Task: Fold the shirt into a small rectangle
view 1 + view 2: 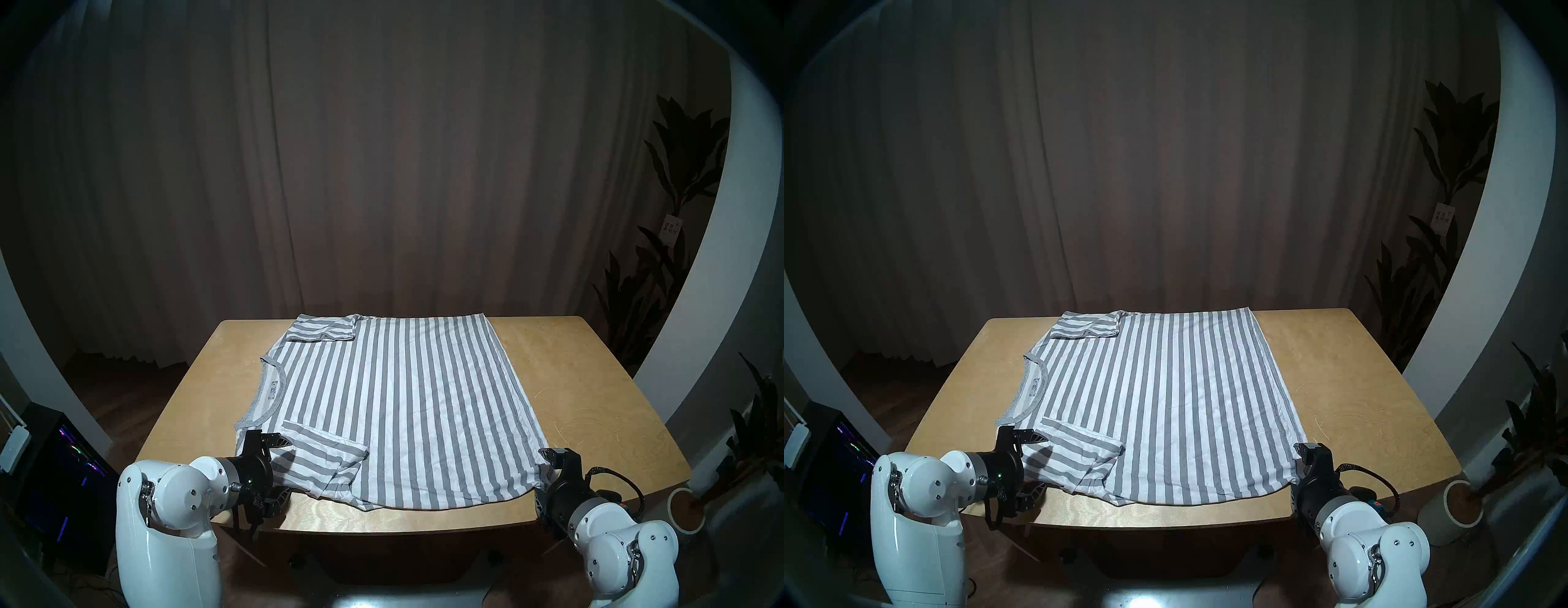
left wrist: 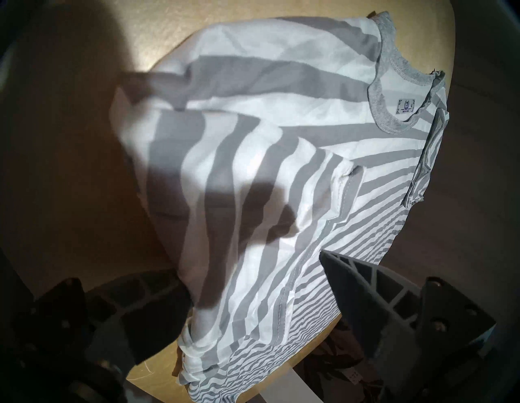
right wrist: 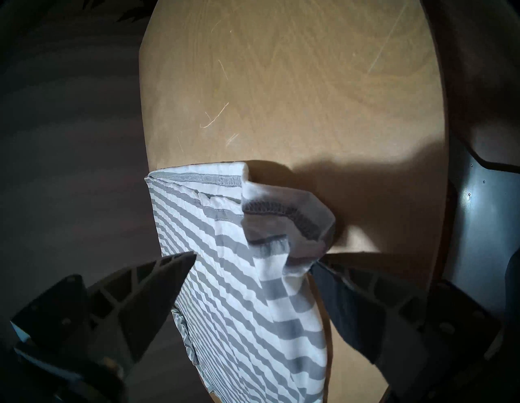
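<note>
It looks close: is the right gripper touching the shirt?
Touching. The right wrist view shows a corner of the shirt bunched against one finger of the right gripper.

Shirt grey-white striped, grey neckband; table tan wood.
</note>
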